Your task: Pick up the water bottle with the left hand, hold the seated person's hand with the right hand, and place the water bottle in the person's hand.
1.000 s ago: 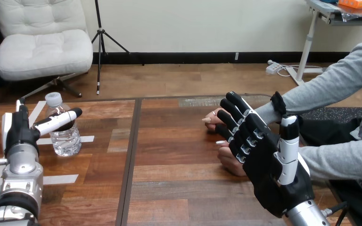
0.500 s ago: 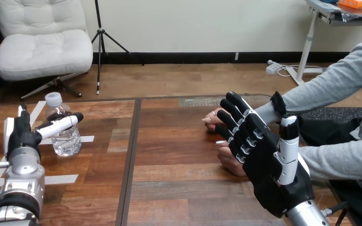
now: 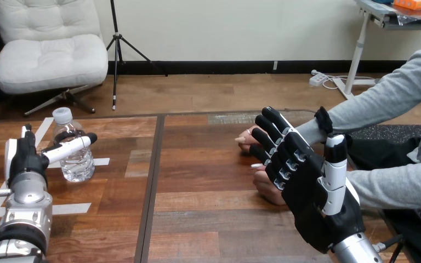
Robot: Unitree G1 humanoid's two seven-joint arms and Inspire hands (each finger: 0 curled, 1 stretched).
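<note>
The bottle [image 3: 78,164] is standing upright at the left of the table [image 3: 197,219], cap on, just beside a strip of white tape [image 3: 101,161], and nothing is lifting it yet. The left hand [image 3: 26,159] is sitting right up against it, released, with the thumb [image 3: 71,145] stretching straight across the bottle's front and the other fingers pointing up on its left side, so it is bracketing the bottle rather than squeezing it. I'd call this the very start of the pick-up: the hand is lining up and the grasp isn't made. Over on the right, the right hand [image 3: 312,192] is hanging open too, fingers straight and spread, palm facing up and its back toward the person's far hand [image 3: 245,137] and near hand [image 3: 264,185], both of which are resting on the wood. It is covering part of them, and I can't tell whether it is touching them; no finger is curling round either one, so the holding step isn't done. Bottle and person's hands are lying well apart, with bare table between them. What the next move seems to be asking for is the left hand wrapping its fingers and thumb firmly round the bottle's body before lifting. The plastic looks thin and smooth, so a loose wrap could let it slip or tip.
</note>
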